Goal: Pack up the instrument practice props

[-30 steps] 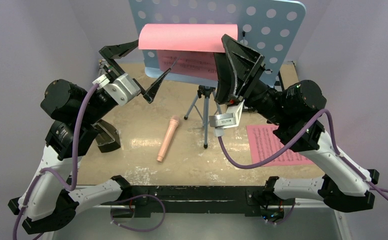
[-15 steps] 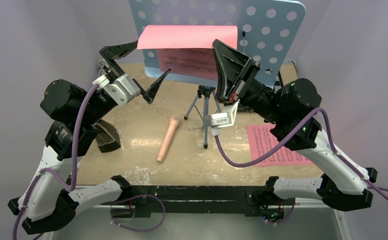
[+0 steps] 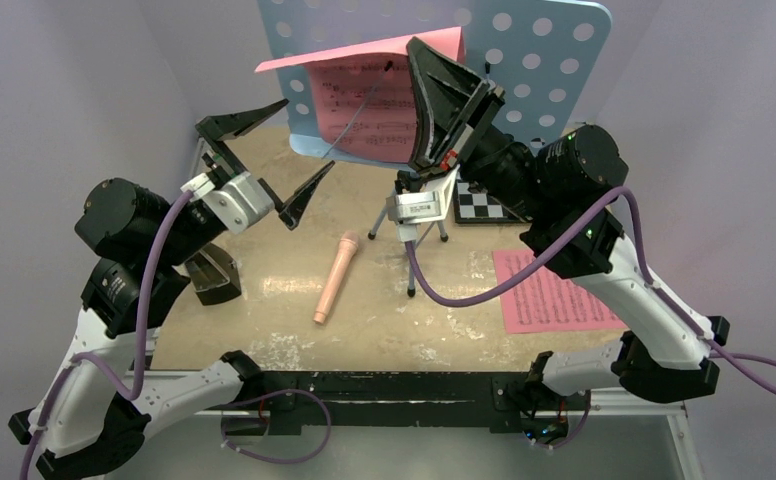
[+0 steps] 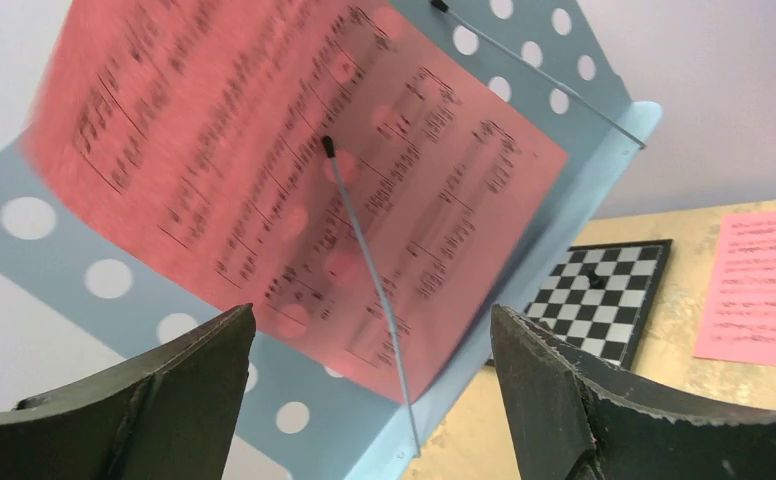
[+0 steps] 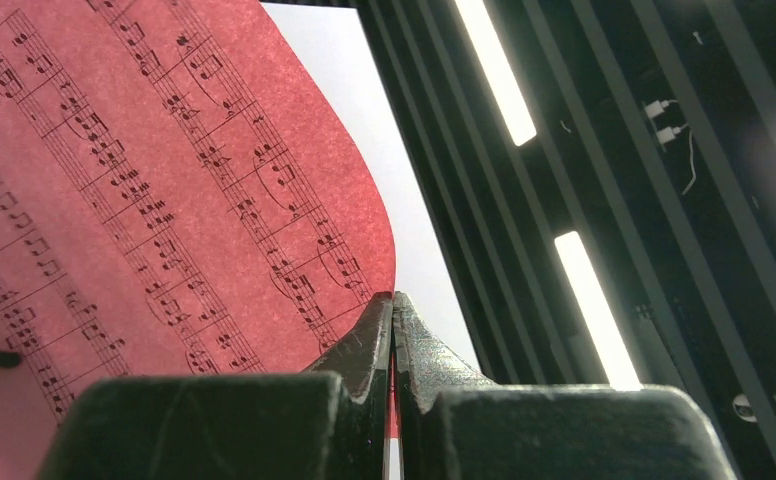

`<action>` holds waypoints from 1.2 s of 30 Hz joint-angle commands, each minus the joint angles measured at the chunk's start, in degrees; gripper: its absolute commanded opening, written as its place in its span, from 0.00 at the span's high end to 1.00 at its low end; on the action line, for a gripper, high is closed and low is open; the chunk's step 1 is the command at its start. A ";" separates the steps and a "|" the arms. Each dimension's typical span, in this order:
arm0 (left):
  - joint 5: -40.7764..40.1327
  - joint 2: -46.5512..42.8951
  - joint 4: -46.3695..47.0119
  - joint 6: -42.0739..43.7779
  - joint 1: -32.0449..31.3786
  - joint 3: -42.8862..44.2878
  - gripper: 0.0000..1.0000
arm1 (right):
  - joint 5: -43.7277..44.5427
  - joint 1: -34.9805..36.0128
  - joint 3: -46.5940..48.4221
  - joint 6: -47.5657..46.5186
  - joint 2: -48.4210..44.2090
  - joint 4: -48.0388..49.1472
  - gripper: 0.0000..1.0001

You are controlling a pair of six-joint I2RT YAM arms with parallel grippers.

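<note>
Stripping the music stand [image 3: 524,45] at twelve o'clock: the right gripper [image 5: 392,305] pinches the pink sheet [image 3: 364,95] by its edge; the left gripper [image 3: 309,134] hangs spread wide nearby. Next, I reckon, slide the sheet clear of the wire arm [image 4: 362,255].

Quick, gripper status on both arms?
Left gripper: open, holding nothing.
Right gripper: closed on the edge of the pink sheet-music page.

Lighting evenly and brightly from overhead.
Glaring white from ceiling light strips [image 5: 497,75] in the right wrist view; smearing the notes on the pink sheet-music page [image 4: 264,170] in the left wrist view; casting only soft, faint shadows on the table [image 3: 264,300].
</note>
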 commanded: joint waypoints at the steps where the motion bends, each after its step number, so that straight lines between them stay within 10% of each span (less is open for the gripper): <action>1: 5.41 -0.13 -0.30 -2.43 0.17 -2.06 0.11 | 0.60 -0.23 4.53 1.38 0.37 3.74 1.00; 36: 2.68 10.41 2.44 -12.87 0.12 4.91 0.16 | 1.32 -0.27 2.77 3.89 -0.99 4.07 1.00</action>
